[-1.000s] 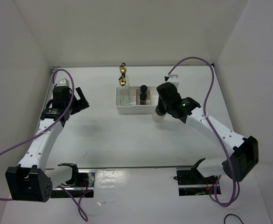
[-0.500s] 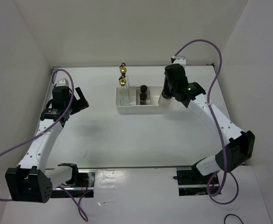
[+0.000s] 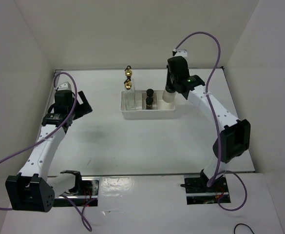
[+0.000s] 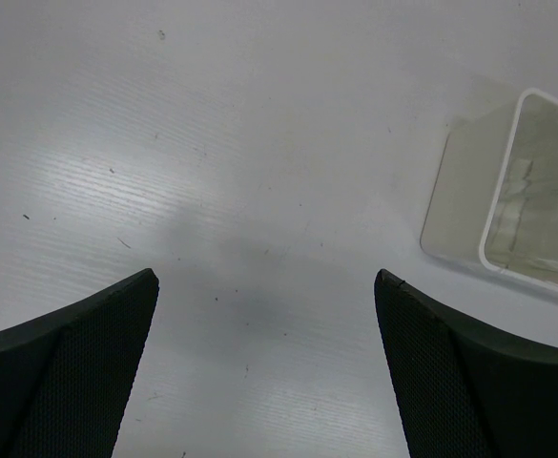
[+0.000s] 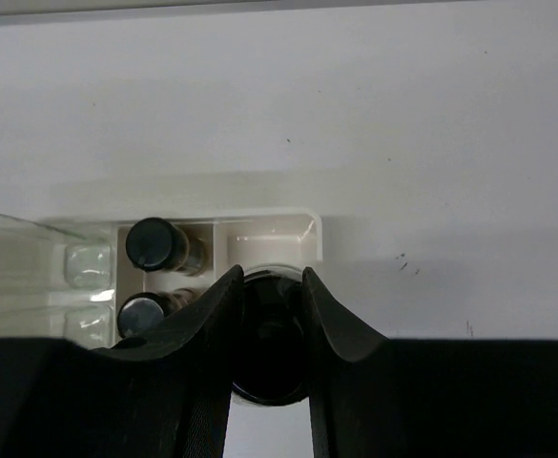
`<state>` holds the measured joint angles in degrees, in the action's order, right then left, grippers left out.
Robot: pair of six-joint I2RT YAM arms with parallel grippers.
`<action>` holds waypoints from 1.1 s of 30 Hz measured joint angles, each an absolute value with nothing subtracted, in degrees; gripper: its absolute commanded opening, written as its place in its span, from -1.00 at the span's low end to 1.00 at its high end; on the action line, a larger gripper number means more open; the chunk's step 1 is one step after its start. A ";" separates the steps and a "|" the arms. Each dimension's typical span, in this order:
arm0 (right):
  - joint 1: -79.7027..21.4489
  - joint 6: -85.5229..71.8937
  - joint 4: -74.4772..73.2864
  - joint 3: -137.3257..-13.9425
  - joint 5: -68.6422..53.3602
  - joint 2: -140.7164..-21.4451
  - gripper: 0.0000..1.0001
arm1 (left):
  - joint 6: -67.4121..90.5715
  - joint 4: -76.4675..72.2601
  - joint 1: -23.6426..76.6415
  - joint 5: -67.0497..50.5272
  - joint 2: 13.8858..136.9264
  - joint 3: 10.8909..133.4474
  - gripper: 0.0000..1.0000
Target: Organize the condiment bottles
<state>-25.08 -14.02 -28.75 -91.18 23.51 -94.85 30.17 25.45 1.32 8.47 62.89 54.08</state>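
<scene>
Over the tray [image 3: 147,115], right-hand end: squat pale jar [image 3: 168,96], clamped in right end effector [image 5: 269,281]. Above counter [image 4: 259,143], left end effector [image 4: 264,286]: fingers apart. Likely risk: jar base catching tray rim on descent, jostling neighbouring dark jars [image 3: 149,97].

Bright, even; soft shadows, blurry wrist-cam foregrounds.

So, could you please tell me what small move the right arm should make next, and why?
Probably lower straight down: the right gripper holds the pale jar above the empty end compartment of the tray, beside the dark jars.
</scene>
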 measured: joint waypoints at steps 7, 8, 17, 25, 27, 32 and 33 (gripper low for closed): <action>-24.82 -13.39 -26.06 -92.73 23.05 -100.14 -1.00 | 30.20 25.43 1.26 8.93 62.94 54.08 1.00; -24.82 -13.34 -25.93 -92.73 23.07 -100.95 -1.00 | 30.22 25.43 1.26 8.97 63.05 54.08 1.00; -24.34 -13.02 -23.64 -92.73 22.31 -106.78 -1.00 | 30.22 25.43 1.26 9.10 65.21 54.13 1.00; -24.32 -13.10 -19.66 -92.31 20.60 -108.99 -1.00 | 30.09 25.58 1.26 9.06 66.78 56.12 1.00; -24.32 -13.19 -19.07 -91.70 20.43 -109.34 -0.95 | 30.02 25.69 1.26 9.06 66.96 56.75 1.00; -24.32 -13.61 -18.20 -89.56 20.10 -109.78 -0.95 | 29.89 25.69 1.26 9.08 67.42 58.02 1.00; -24.32 -13.63 -18.15 -89.12 20.08 -109.78 -0.95 | 29.89 25.69 1.26 9.08 67.42 58.17 1.00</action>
